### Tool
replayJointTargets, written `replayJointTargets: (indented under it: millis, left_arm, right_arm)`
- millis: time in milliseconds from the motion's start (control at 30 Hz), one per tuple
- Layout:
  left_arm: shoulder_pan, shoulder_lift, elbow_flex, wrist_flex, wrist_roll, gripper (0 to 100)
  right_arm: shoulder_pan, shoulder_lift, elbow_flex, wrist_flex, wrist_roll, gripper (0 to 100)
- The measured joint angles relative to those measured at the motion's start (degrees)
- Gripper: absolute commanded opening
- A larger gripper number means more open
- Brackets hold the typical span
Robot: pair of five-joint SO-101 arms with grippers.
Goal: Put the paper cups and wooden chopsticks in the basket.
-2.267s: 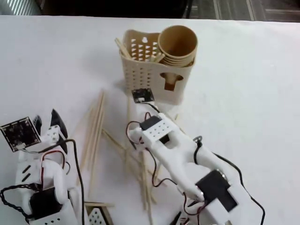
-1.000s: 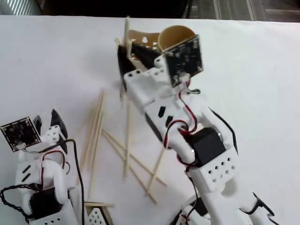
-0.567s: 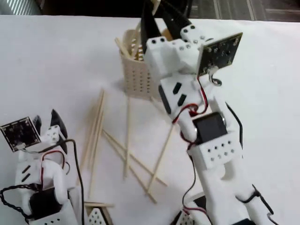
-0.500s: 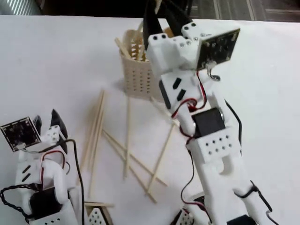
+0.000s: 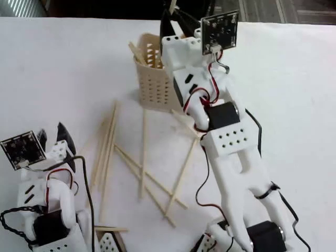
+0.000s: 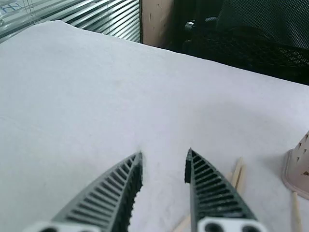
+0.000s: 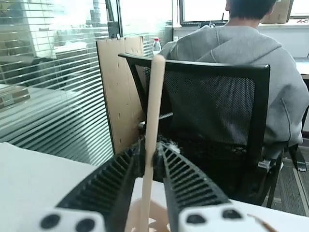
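Chopstick [image 7: 155,96] stands upright, pinched in right claw [image 7: 151,147] over basket [image 5: 155,86].

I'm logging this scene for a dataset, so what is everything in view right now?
basket: one, cream, far middle of the table
chopsticks in basket: a few, light wood, leaning at its left corner
loose chopsticks: several, light wood, scattered on the table in front of the basket, some overlapping
held chopstick: one, light wood, upright in the right hand
table: one, white
office chair: one, black, beyond the table
left hand: black fingers, open, over bare table at the near left
right hand: black fingers, shut on the held chopstick, raised over the basket
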Motion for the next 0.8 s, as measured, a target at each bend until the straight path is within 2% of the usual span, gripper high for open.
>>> replayJointTargets:
  millis: [67, 133, 400, 500, 700, 800]
  left_arm:
    - [0.00, 0.00, 0.00, 0.00, 0.00, 16]
    - [0.00, 0.00, 0.00, 0.00, 0.00, 16]
    - [0.00, 0.00, 0.00, 0.00, 0.00, 16]
    - [0.00, 0.00, 0.00, 0.00, -0.88, 16]
    - [0.00, 0.00, 0.00, 0.00, -2.81, 16]
    - [0.18, 0.00, 0.00, 0.00, -5.01, 16]
  right_arm:
    - [-0.09, 0.70, -0.09, 1.85, 0.00, 18.6]
    - [0.00, 0.88, -0.09, 4.04, 0.00, 19.6]
    - [0.00, -2.99, -2.37, 12.84, 0.00, 6.0]
    - [0.00, -7.82, -3.16, 22.24, 0.00, 1.5]
    - [0.00, -13.10, -2.81, 45.36, 0.00, 2.3]
    - [-0.09, -14.33, 0.62, 52.92, 0.00, 2.3]
